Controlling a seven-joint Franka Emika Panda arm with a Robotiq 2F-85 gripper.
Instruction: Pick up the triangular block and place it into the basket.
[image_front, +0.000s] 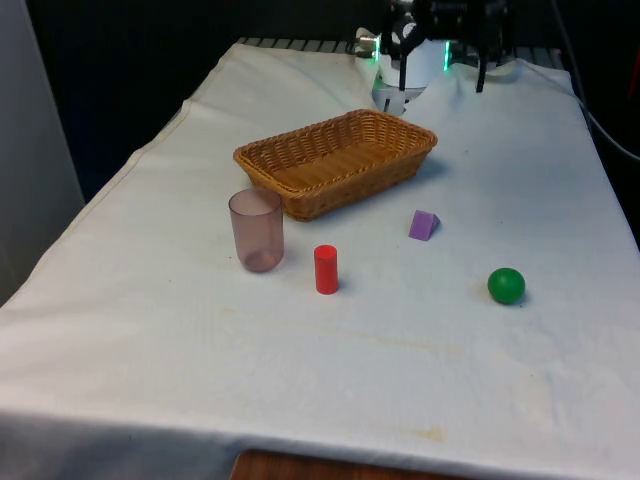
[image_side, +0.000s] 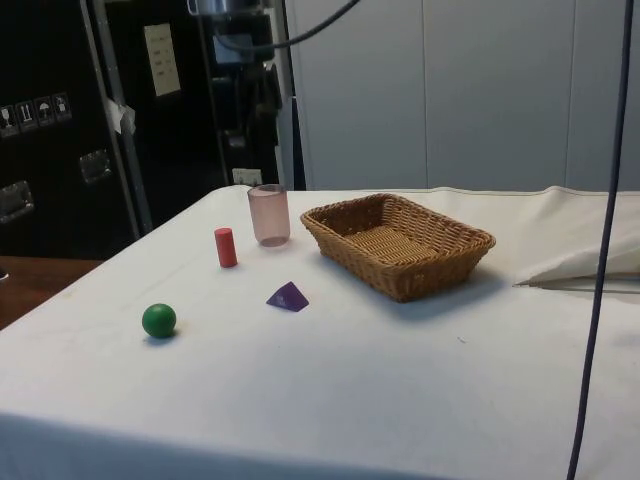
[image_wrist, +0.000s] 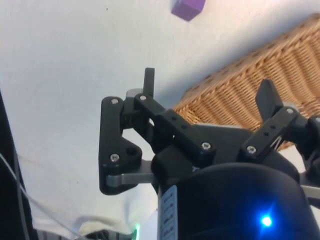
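Your table (image_front: 150, 330) under its white cloth carries everything, and the wicker basket (image_front: 400, 164) is the biggest thing on it, sitting towards the far end with its open top facing up, ready to receive a drop from above. The gripper (image_wrist: 207, 95) hangs high by the basket's far right corner with its jaws spread wide apart and nothing between them, which suits a start: you have free room to travel and descend. Next in size, the translucent pink cup (image_front: 256, 231) stands upright on the front view's left of the basket's near corner, and the red cylinder (image_front: 326, 269) stands upright just beside it, nearer the camera; both are bystanders, well apart from your target. The green ball (image_front: 506, 286) rests alone towards the front view's right. Smallest is the purple triangular block (image_front: 423, 225), lying flat on the cloth just in front of the basket, apart from it and from the cylinder. I judge that clearance leaves your fingers space to close on its sloped sides.
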